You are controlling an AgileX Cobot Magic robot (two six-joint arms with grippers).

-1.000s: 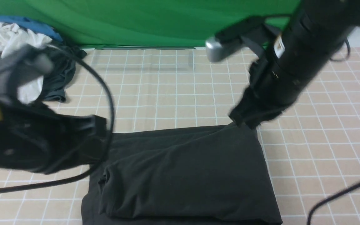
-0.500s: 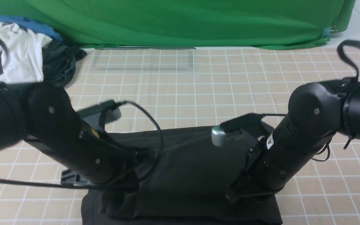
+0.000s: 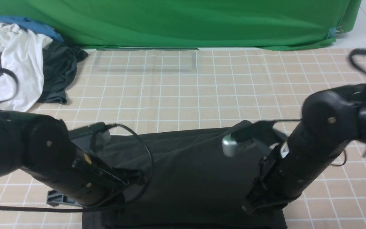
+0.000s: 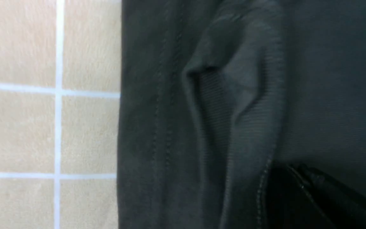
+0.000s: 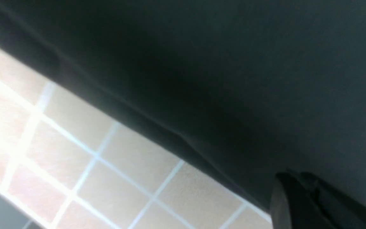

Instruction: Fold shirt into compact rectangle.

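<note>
We are working at the near edge of the shirt [image 3: 189, 171], which is lying folded on the gridded table [image 3: 176, 95], close to the robot. Our left claw [image 4: 316, 194] and right claw [image 5: 307, 200] are both pinched shut, each pressed down by a near corner; whether cloth is actually caught we cannot tell. To do this fold well, we are judging that both corners need lifting together and carrying evenly, keeping the ribbed cuff [image 4: 230, 105] tucked inside. Farther off, the pile of clothes [image 3: 21, 63] is lying well apart at the far left, below the green backdrop [image 3: 183, 22].
</note>
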